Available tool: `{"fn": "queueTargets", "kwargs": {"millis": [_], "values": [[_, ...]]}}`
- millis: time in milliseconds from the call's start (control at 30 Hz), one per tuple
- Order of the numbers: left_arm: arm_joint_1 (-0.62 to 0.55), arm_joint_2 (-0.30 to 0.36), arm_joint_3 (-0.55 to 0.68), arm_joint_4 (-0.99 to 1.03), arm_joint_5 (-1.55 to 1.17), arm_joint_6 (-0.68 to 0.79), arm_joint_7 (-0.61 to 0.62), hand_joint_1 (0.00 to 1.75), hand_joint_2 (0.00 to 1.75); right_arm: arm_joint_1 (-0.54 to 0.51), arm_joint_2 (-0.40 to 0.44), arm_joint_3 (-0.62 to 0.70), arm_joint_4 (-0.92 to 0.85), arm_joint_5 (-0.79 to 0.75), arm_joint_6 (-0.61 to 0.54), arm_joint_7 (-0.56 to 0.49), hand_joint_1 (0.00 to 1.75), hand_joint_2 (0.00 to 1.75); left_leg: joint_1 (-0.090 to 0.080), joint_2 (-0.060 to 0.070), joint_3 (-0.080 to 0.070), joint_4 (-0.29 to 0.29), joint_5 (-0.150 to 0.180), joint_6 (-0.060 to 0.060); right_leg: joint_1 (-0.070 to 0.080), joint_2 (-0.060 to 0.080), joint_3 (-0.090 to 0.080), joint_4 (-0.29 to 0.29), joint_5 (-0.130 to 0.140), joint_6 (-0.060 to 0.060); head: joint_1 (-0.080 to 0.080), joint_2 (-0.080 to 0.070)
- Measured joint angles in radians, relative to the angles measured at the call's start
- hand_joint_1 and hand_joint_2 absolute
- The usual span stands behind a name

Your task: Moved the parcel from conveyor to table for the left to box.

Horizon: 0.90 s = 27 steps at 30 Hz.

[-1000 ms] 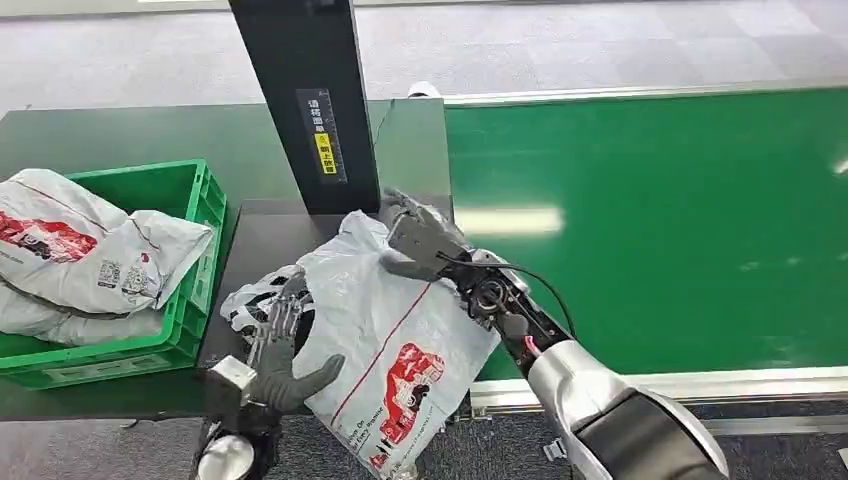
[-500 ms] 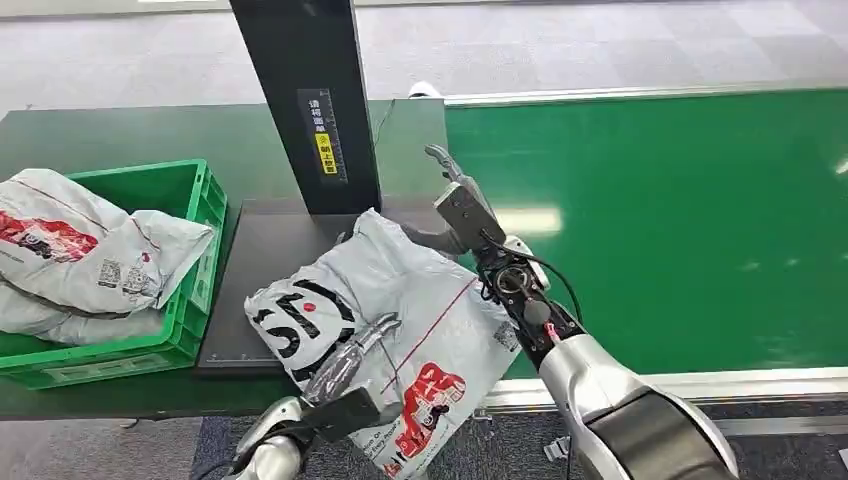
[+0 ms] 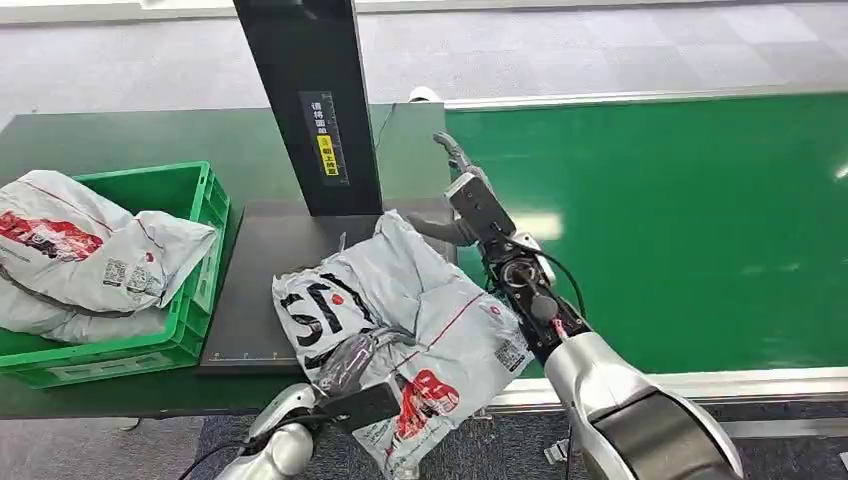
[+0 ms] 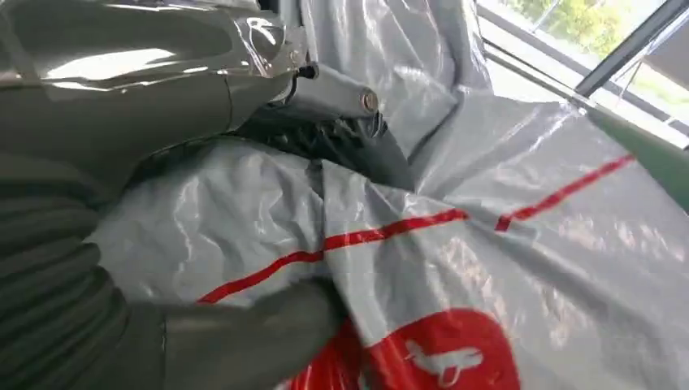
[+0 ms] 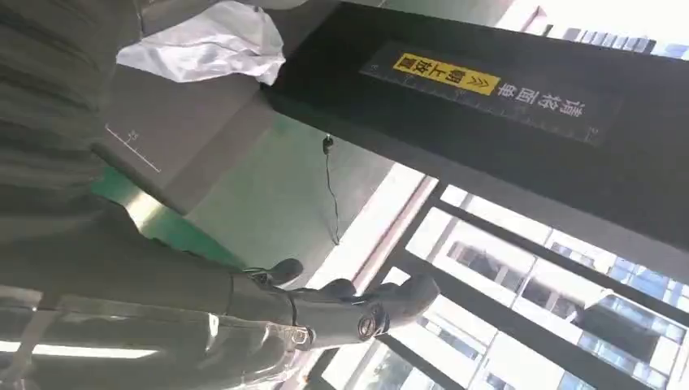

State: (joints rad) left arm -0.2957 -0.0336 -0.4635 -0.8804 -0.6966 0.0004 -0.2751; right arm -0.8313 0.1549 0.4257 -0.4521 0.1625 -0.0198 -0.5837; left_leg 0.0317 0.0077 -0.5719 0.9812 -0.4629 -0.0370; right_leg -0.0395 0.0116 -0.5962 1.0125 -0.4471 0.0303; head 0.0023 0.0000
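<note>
A grey plastic parcel (image 3: 420, 310) with red and black print lies crumpled on the dark plate (image 3: 265, 255) and hangs over the table's front edge. My left hand (image 3: 352, 368) grips its near edge, fingers on top and the thumb (image 4: 244, 345) underneath, with the parcel (image 4: 487, 244) between them. My right hand (image 3: 468, 192) is lifted above the parcel's far right corner, close to the conveyor's edge. Its fingers (image 5: 349, 307) are stretched out and hold nothing.
A green crate (image 3: 195, 215) at the left holds other grey parcels (image 3: 85, 255). A black scanner pillar (image 3: 310, 100) stands just behind the plate. The green conveyor belt (image 3: 690, 220) runs along the right, with a metal rail at its front.
My right hand has let go of the parcel and risen toward the conveyor's edge. My left hand dropped from being held open at the parcel's left side to gripping its near edge, and the parcel has turned and spread.
</note>
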Motion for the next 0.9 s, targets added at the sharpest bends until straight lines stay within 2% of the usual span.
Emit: {"fn": "queueTargets", "kwargs": {"millis": [367, 467, 567, 767, 900], "values": [[0.034, -0.006, 0.061, -0.044, 0.129, 0.108, -0.086, 1.75, 1.75, 0.019, -0.014, 0.0, -0.031, -0.016, 0.0, 0.0, 0.0, 1.75, 0.0, 0.001, -0.001, 0.0, 0.0, 0.0, 0.0, 0.001, -0.002, 0.0, 0.0, 0.0, 0.0, 0.0], [0.067, -0.006, 0.096, -0.104, 0.189, 0.207, -0.178, 1.75, 1.75, 0.022, -0.016, 0.0, -0.035, -0.023, 0.002, -0.002, 0.0, 1.75, 0.0, 0.002, -0.002, 0.0, 0.0, 0.0, 0.0, 0.001, -0.003, 0.0, 0.0, 0.0, 0.0, 0.0], [0.082, -0.006, 0.122, -0.161, 0.2, 0.284, -0.22, 1.75, 1.75, 0.022, -0.017, 0.0, -0.036, -0.024, 0.006, -0.003, 0.0, 1.75, 0.0, 0.002, -0.002, 0.0, 0.0, 0.0, 0.0, 0.001, -0.003, 0.0, 0.0, 0.0, 0.0, 0.0], [0.112, 0.001, 0.207, -0.316, 0.011, 0.65, -0.265, 1.75, 1.75, 0.021, -0.014, 0.001, -0.036, -0.026, 0.017, -0.006, 0.0, 1.75, 0.0, 0.002, -0.004, 0.0, 0.0, 0.0, 0.0, 0.001, -0.004, 0.0, 0.0, 0.0, 0.0, 0.0], [0.12, -0.024, 0.367, -0.436, -0.233, 0.694, -0.362, 1.75, 1.75, 0.018, -0.005, 0.001, -0.036, -0.027, 0.019, -0.008, 0.0, 1.75, 0.0, 0.002, -0.005, 0.0, 0.0, 0.0, 0.0, 0.001, -0.005, 0.0, 0.0, 0.0, 0.0, 0.0]]}}
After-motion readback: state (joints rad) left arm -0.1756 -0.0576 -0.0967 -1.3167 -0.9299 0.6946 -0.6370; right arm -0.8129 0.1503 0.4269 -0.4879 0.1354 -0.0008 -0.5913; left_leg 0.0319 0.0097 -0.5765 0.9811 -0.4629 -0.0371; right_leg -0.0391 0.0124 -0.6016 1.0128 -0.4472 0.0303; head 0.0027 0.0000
